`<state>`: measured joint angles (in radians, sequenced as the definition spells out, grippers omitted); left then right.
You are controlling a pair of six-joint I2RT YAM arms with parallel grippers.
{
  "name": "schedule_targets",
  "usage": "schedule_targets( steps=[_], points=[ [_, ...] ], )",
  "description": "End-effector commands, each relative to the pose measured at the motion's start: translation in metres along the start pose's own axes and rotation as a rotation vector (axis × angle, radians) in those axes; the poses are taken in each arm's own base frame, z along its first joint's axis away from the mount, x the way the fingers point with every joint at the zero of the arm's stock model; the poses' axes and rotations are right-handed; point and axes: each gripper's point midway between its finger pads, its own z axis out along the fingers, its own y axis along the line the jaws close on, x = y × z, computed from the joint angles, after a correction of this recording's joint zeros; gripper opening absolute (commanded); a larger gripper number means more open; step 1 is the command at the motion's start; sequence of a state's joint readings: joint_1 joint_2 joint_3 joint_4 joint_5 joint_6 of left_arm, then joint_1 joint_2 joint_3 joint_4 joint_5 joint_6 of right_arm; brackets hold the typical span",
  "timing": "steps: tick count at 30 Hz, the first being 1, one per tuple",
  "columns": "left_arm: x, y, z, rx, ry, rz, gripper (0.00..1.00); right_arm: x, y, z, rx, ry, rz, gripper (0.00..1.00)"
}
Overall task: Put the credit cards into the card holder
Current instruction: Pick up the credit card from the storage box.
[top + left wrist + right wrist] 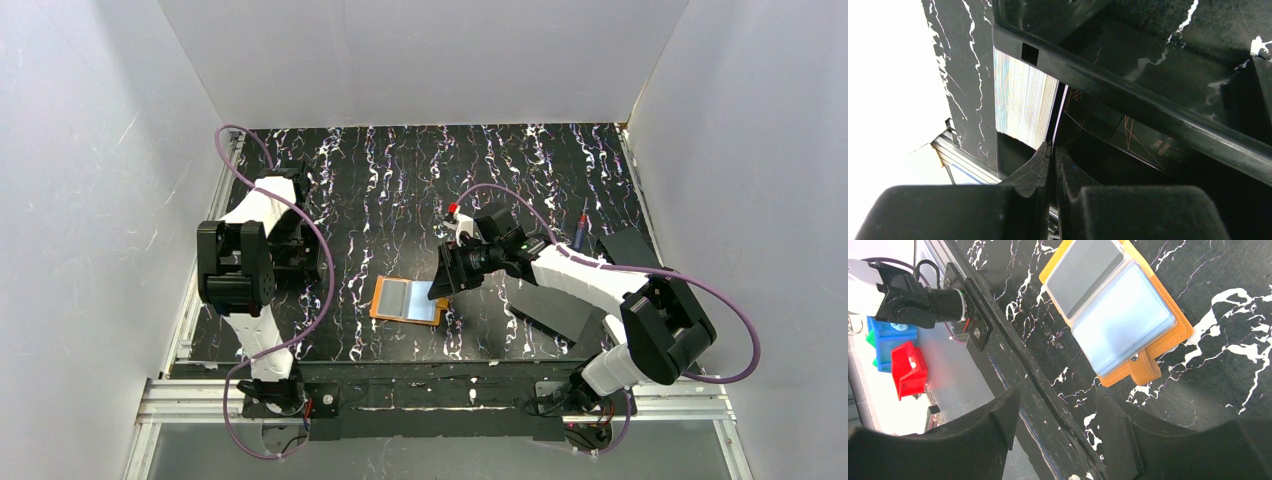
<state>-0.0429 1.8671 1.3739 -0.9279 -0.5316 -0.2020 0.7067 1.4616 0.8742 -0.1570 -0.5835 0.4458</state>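
**Containers.** A black plastic tray point(1148, 107) with a raised rim holds a stack of thin credit cards point(1023, 102) standing on edge, their multicoloured edges packed together. 1 further thin card point(1060, 112) shows edge-on as a pale line just beside the stack. It runs down between the fingertips of the left gripper point(1052, 150), which is pinched closed on it. In the top view the left arm covers this tray.

**Task item.** The small orange folding card holder point(408, 300) lies opened flat on the black, white-veined marbled table point(400, 170). It sits near the front edge, between the 2 arms. 2 pale grey-blue clear sleeves point(1120, 322) face up. The one farther from the tab looks greyer, with a darker band; whether it holds a card cannot be told. The orange snap tab point(1144, 371), with a metal stud at its root, sticks out from 1 side onto the table.

**Surroundings.** The right gripper point(1058, 422) hangs just beside the tab side of the card holder, jaws spread wide with nothing between them. 2 flat black rectangular slabs point(552, 305) lie under and behind the right arm. A slim blue pen point(582, 228) with a red tip lies near the right wall. Beyond the table's front edge sit a red bin point(909, 369) and a blue bin point(880, 337).
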Motion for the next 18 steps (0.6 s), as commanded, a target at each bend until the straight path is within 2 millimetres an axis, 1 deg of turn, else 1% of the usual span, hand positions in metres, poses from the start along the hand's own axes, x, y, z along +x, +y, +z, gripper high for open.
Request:
schedule_targets(
  steps=[1, 4, 9, 18],
  points=[
    [-0.003, 0.010, -0.023, 0.027, -0.038, -0.043, 0.02, -0.005, 0.006, -0.002, -0.023, -0.020, -0.017, 0.65],
    [-0.002, 0.008, -0.027, 0.048, -0.038, -0.049, 0.00, -0.006, 0.006, -0.002, -0.025, -0.020, -0.016, 0.65],
    [-0.003, 0.007, -0.034, 0.076, -0.049, -0.064, 0.00, -0.006, 0.006, -0.001, -0.024, -0.020, -0.013, 0.65],
    [-0.005, 0.010, -0.055, 0.136, -0.081, -0.091, 0.00, -0.007, 0.006, -0.001, -0.022, -0.020, -0.011, 0.65]
  ],
)
